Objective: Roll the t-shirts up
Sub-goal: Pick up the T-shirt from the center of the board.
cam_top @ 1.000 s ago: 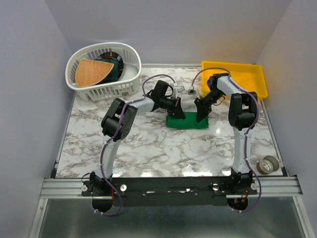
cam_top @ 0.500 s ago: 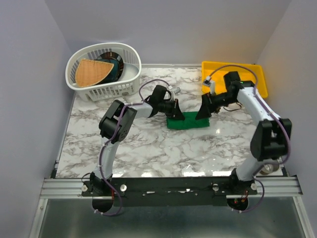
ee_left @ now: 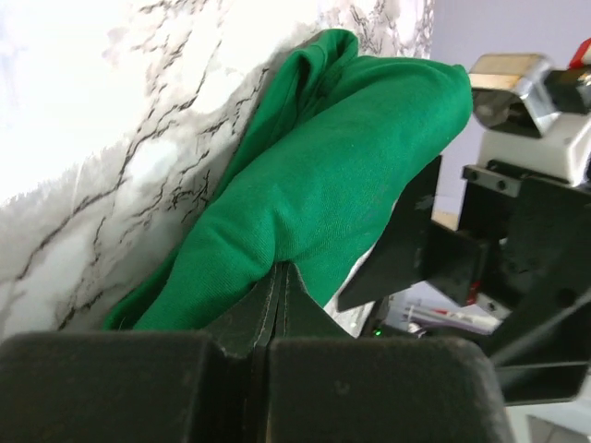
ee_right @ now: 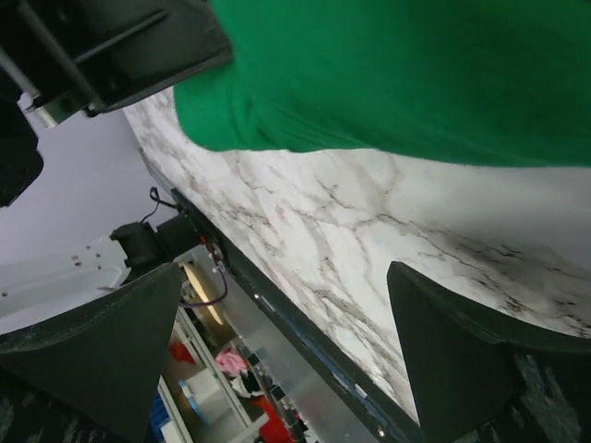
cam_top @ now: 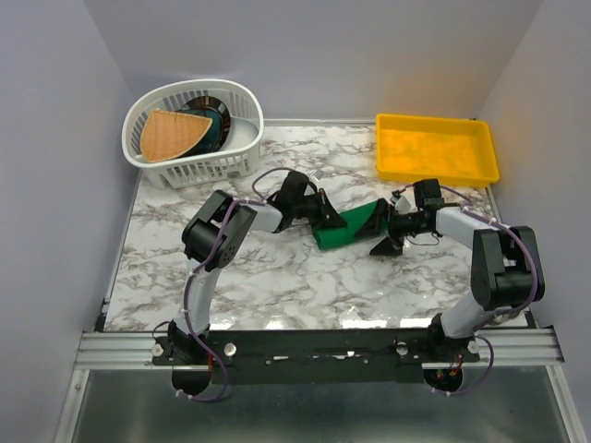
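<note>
Marbled white table (cam_top: 277, 277) inside pale grey walls. Mid-table, between the two wrists: the green t-shirt (cam_top: 355, 224), bunched into a short loose roll, set at a slant with its right end farther back. Reads as thin, soft, light cloth: sags, creases, keeps no shape of its own, and likely slackens and unrolls once let go. Not fragile, not slippery in a pinch, but prone to sliding over smooth marble when pushed.

Left gripper (ee_left: 279, 286) clamped tight on a pinched fold at the roll's left end, jaws fully together with cloth caught in the seam. Right gripper (ee_right: 283, 277) spread wide, holding nothing, low over the marble just beside the roll's right end, cloth outside the gap rather than within it.

Best hold, by judgement: both ends of the roll at once, biting through several layers rather than a single outer flap, to stop the layers peeling apart. Alternatively, a flat press from above while turning.

Around: white laundry basket (cam_top: 194, 171) at the far left corner, with a tan wedge-shaped thing (cam_top: 169, 132) and something dark inside, too unclear to name. Yellow tray (cam_top: 434, 148) at the far right corner. Both well apart from the shirt, neither in the path.

Nearest obstacle: the arms themselves, wrists close together over a short bundle, so some risk of fingers meeting or of one pull dragging cloth out of the other's bite.
</note>
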You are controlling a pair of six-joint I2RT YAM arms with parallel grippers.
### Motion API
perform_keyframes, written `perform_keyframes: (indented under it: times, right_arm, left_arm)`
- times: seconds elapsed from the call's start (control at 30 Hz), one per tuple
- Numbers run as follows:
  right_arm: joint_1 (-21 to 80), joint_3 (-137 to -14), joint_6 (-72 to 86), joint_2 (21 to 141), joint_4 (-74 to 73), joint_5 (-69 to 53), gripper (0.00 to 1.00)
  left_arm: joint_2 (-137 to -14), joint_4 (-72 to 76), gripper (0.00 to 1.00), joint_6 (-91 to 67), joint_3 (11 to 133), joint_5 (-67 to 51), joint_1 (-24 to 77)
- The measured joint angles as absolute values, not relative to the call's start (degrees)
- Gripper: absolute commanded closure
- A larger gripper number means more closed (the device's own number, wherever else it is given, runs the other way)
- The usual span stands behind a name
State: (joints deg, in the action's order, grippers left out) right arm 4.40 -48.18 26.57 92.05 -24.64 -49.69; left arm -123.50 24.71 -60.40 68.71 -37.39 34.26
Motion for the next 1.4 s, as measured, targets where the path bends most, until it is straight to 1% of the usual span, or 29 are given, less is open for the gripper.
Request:
perform_keyframes:
  times: [0.17,0.3,0.4,0.5,0.57,0.67,0.77,0.8,0.9,1.2,1.4]
  right_arm:
    - [4.4,-44.4,33.4,92.6,-16.3,-45.0,0.0]
    - [4.4,-44.5,37.9,94.5,-10.5,-40.5,0.0]
    - [4.4,-45.2,40.6,96.1,-5.9,-39.6,0.0]
    - [4.4,-46.9,41.6,98.1,-2.1,-38.6,0.03]
    - [4.4,-48.7,40.8,99.5,-1.0,-37.3,0.07]
    - [4.5,-52.1,37.6,101.6,-1.5,-34.9,0.13]
    - [4.5,-54.6,34.2,103.0,-2.4,-33.0,0.17]
    - [4.5,-55.5,33.0,103.6,-2.9,-32.6,0.18]
    - [4.9,-57.2,30.3,104.5,-3.8,-31.7,0.19]
    - [5.7,-59.0,25.5,105.4,-4.4,-30.2,0.2]
    - [5.7,-59.0,25.0,105.4,-4.4,-30.2,0.2]
  left_arm:
    - [-122.3,25.7,1.0,-67.1,66.2,-35.8,34.8]
    - [-121.9,27.2,1.0,-71.8,64.2,-35.4,35.0]
    - [-121.9,28.5,1.0,-74.4,63.1,-35.4,35.0]
    - [-121.9,28.9,1.0,-75.6,62.8,-35.4,35.0]
    - [-121.9,29.0,1.0,-76.0,62.7,-35.4,35.0]
    - [-121.9,28.9,0.91,-75.6,62.8,-35.5,35.0]
    - [-121.4,28.2,0.87,-73.0,63.0,-35.6,35.0]
    - [-121.0,27.6,0.84,-71.7,63.1,-35.7,35.0]
    - [-119.9,24.7,0.81,-66.2,64.0,-36.8,35.0]
    - [-114.5,16.7,0.82,-50.5,67.1,-41.9,33.4]
    - [-115.7,13.8,0.85,-43.5,73.3,-42.0,32.2]
